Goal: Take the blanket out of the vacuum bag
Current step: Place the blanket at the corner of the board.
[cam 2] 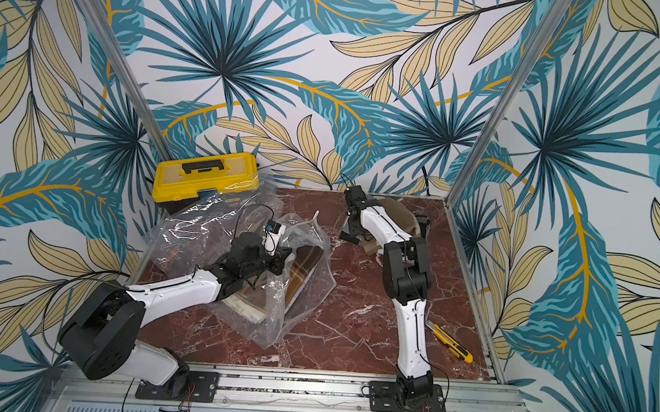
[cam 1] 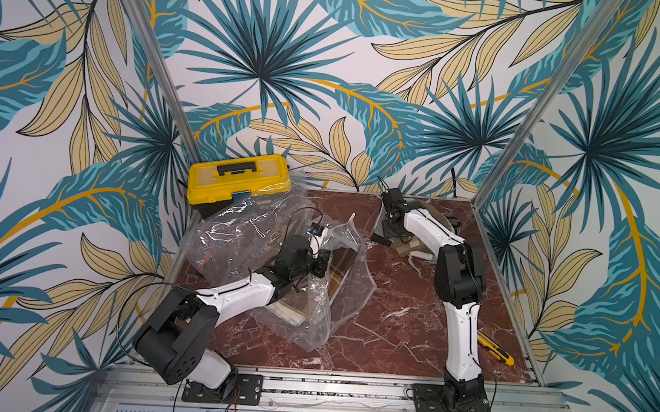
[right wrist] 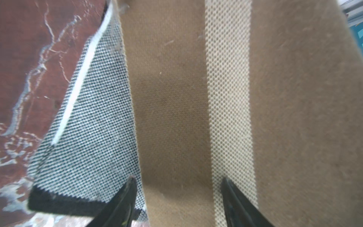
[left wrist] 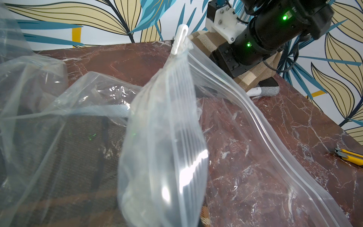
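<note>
There were one bag point(cam 1: 240, 240), one toolbox point(cam 1: 239, 182) just behind it, one knife point(cam 1: 494, 348) well right of it, and two blankets: one blanket point(cam 1: 340, 270) inside the bag, another point(cam 1: 412, 246) right of it.

Vacuum bag point(cam 1: 224, 243): clear, crumpled, zip mouth open, lying left-centre on table point(cam 1: 391, 336). Folded brown plaid blanket point(cam 1: 342, 268) inside it, near the mouth. Second brown-beige blanket point(cam 2: 398, 215) outside, bunched at far right
</note>
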